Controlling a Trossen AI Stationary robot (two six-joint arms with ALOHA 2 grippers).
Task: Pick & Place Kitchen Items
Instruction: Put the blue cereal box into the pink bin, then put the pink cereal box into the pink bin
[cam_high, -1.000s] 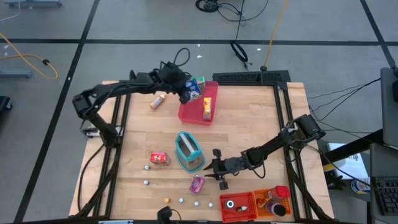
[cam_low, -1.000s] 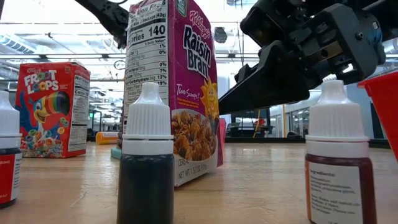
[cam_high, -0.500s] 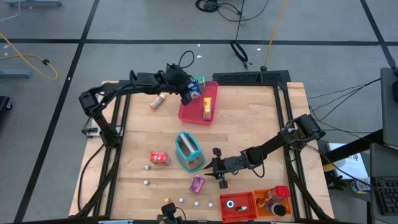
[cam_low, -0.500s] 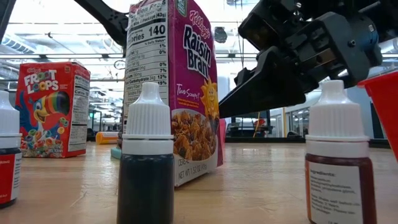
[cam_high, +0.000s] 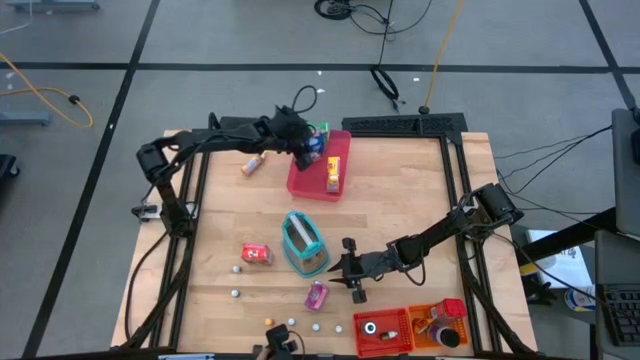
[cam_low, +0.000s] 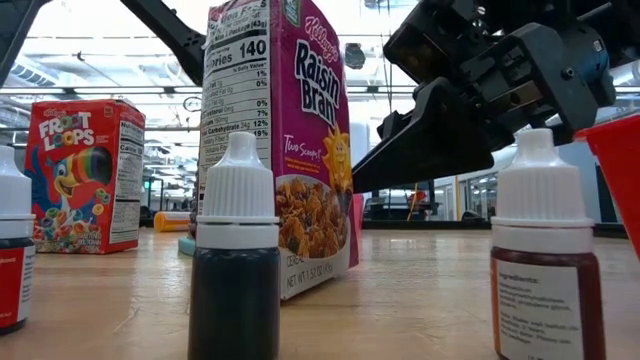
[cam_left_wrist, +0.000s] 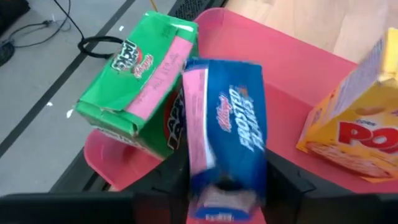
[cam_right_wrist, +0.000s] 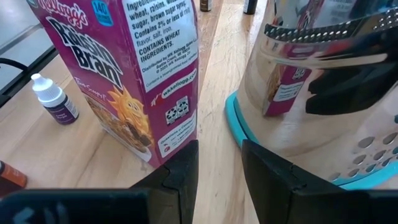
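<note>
Hovering over the pink tray (cam_high: 303, 181), the left claw (cam_left_wrist: 227, 186) has its fingers loosely around the blue box (cam_left_wrist: 227, 134), the green box (cam_left_wrist: 140, 74) just beside it, apparently releasing it there; the right claw (cam_right_wrist: 217, 165) waits narrowly parted between the Raisin Bran (cam_right_wrist: 134, 68) and the grater (cam_right_wrist: 323, 87).

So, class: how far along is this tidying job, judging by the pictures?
Done: green box and yellow box sit on the pink tray.
In hand: blue Frosted Flakes box between the left gripper's opening fingers.
Left: Raisin Bran box, Froot Loops box, dropper bottles.
</note>
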